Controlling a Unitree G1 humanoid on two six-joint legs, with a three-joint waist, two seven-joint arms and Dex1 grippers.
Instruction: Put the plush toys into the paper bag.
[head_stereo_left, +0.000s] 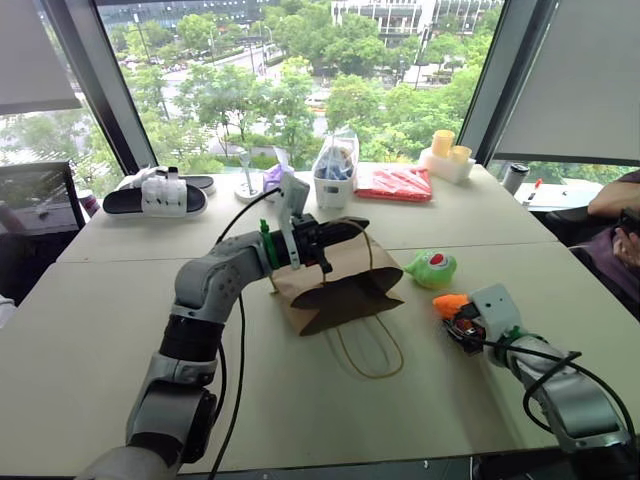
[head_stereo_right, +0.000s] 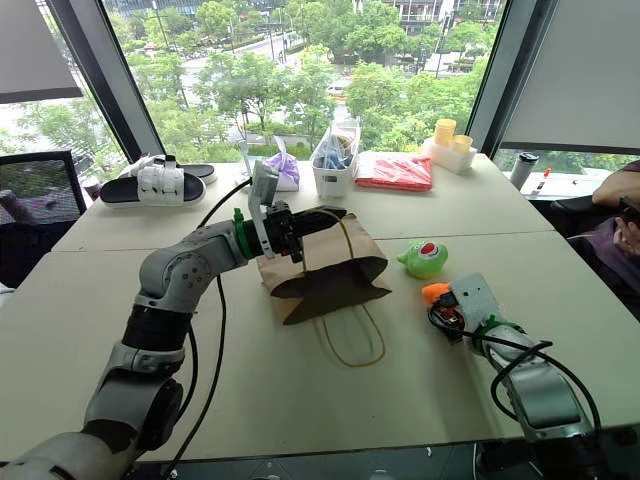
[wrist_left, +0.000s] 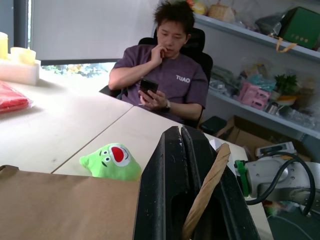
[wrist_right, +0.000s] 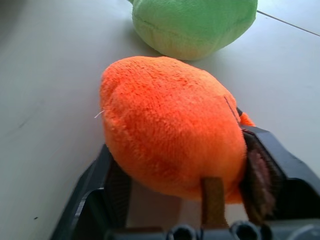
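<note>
I have the right gripper (wrist_right: 182, 200) down at the bright orange plush toy (wrist_right: 172, 125) on the pale tabletop (head_stereo_left: 120, 330). Its jaws stand either side of the toy's body, close against the fur, but I cannot tell whether they have it gripped. My left gripper (head_stereo_left: 325, 243) has its jaws closed on one twine loop handle of the plain brown kraft paper bag (head_stereo_left: 345, 285), holding the mouth up while the rest of the bag lies slumped with its other twine loop handle trailing toward me.

To do this well, I judge I should squeeze on the widest part of the orange toy so the soft fabric does not slip out, then lift clear before swinging across to the bag mouth. The left hold should be raised enough to leave a real opening.

The light green plush toy with the red-and-white patch (head_stereo_left: 432, 269) sits just beyond the orange one, between it and the bag, so my path may brush it. Further back stand a white tub of bagged blue items (head_stereo_left: 334, 178), a red packet (head_stereo_left: 395, 183) and black-and-white slippers (head_stereo_left: 155, 196). A seated person (wrist_left: 165, 75) at the tabletop's right end is well apart.
</note>
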